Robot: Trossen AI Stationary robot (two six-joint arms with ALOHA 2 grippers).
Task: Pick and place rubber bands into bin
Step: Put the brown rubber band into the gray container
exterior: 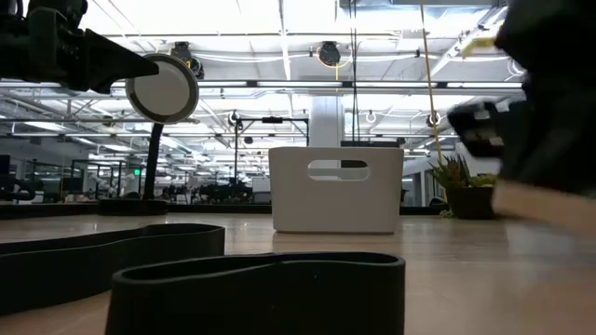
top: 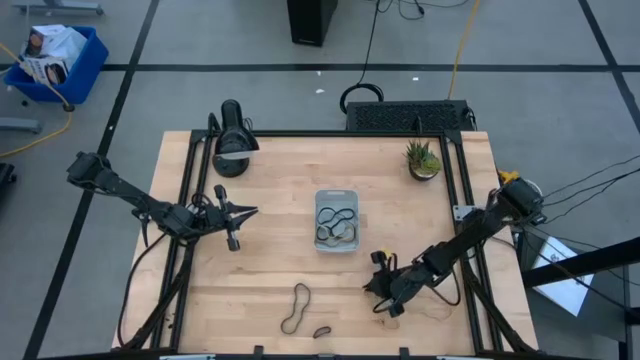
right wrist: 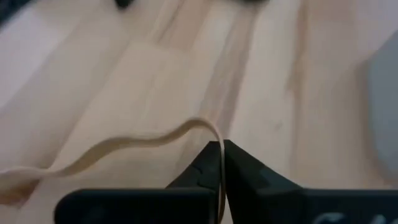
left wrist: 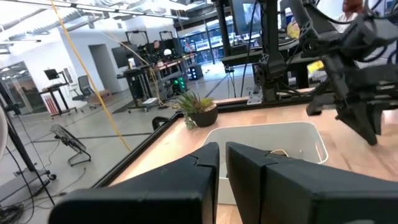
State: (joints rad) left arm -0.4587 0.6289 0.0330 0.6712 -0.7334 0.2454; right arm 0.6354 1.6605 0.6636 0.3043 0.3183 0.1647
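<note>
One bin (top: 336,199). Several dark and tan rubber bands (top: 335,222) inside it, exact count unclear. Two dark rubber bands (top: 297,308) on the surface near the bin's front; one tan band (right wrist: 112,148) between the right gripper's (right wrist: 221,148) fingers.

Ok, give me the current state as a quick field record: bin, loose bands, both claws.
bin: bin at table centre, several rubber bands inside
loose on table: long dark band and small dark band near the front edge
right claw: right claw low over the table right of the bin, shut on a tan band
left claw: left claw left of the bin, shut, holding nothing
</note>
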